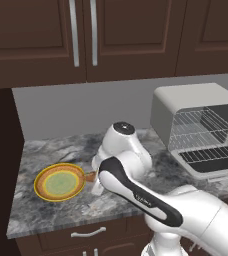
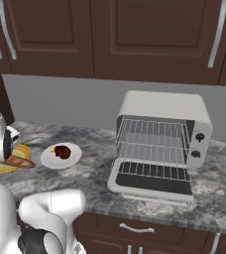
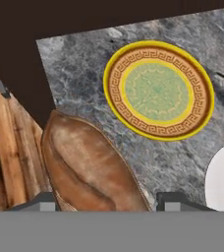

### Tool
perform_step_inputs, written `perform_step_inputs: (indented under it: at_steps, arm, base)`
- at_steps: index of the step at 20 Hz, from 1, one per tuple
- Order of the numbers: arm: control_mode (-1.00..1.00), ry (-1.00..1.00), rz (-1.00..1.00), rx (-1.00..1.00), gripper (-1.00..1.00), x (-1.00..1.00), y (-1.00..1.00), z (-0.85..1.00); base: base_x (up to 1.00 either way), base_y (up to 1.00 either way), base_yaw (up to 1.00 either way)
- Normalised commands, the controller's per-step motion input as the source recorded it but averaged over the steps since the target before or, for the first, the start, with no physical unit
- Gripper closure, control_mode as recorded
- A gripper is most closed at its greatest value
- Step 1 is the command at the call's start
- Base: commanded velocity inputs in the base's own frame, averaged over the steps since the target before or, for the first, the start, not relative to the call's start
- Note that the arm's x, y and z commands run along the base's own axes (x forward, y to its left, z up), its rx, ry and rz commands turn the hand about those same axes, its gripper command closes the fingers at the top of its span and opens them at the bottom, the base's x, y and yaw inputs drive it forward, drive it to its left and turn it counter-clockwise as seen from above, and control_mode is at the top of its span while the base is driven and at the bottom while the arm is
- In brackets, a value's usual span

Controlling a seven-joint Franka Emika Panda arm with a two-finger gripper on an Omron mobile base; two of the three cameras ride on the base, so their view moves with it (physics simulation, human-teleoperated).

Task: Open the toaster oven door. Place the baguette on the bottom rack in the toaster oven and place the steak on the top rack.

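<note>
door down, racks free | baguette between gripper fingers, gripper clamps it, above surface near yellow plate | steak on white plate | carry right, keep loaf level, slide onto bottom rack

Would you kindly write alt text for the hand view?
A tan-brown baguette sits between the gripper's two dark finger tips, above a grey marble counter. A yellow-rimmed plate with a green centre lies empty beyond it, and a white plate's edge shows at right.
</note>
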Motion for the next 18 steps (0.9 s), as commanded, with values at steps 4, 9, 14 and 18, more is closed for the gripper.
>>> perform_step_inputs:
  at_steps: [4, 9, 14, 18]
  arm:
    - [-1.00, 0.00, 0.16, 0.01, 1.00, -0.28, -0.56, 0.21]
    - [-1.00, 0.00, 0.15, 0.05, 1.00, -0.22, -0.62, 0.20]
    - [-1.00, -0.01, 0.16, 0.02, 1.00, -0.06, -0.57, 0.22]
    - [-1.00, -0.02, 0.10, 0.01, 1.00, 0.00, -0.50, 0.23]
  base:
    - [0.00, 0.00, 0.00]
    - [0.00, 0.00, 0.00]
    - [0.00, 0.00, 0.00]
    - [0.00, 0.00, 0.00]
